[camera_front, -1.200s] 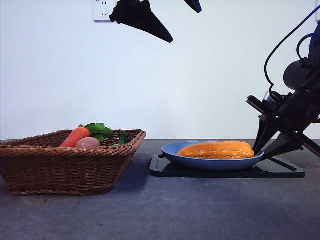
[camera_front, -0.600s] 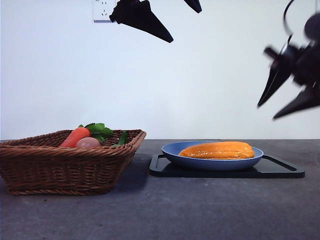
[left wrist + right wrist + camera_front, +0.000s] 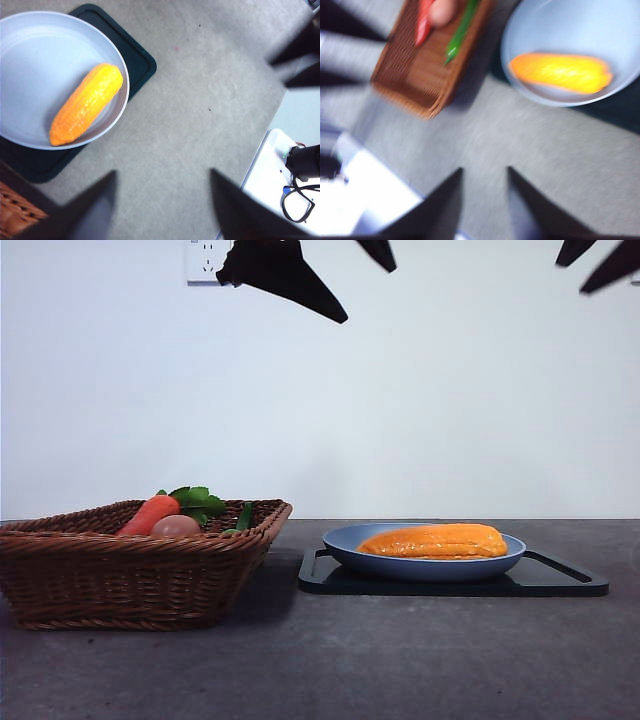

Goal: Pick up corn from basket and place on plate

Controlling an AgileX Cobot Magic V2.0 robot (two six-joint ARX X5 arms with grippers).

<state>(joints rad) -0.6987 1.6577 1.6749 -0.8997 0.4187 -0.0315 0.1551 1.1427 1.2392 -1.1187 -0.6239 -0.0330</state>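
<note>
Corn lies flat in the plate, lengthwise, on the side nearer the camera in my front view. From the left wrist view it sits diagonal against the plate's rim, one tapered end touching the inner wall. Plate rests on a black tray on the grey table.

Basket stands apart from the tray, to the left in the front view, a gap of bare table between them. Inside it I see a carrot with green leaves, a pale pinkish round item just beside the carrot, and a green pod leaning near the basket's wall. Right wrist view is blurred but shows the same: red streak, pink blob, green pod in the wicker.

Left claw: jaws apart, nothing between them, high over bare table beside the tray. In the front view I match it to the dark shapes at top centre.

Right claw: jaws apart, holding nothing, well above the table with basket and plate both in its view below. In the front view only two black tips show at the top right corner.

Wall socket visible at upper left on the white wall.
</note>
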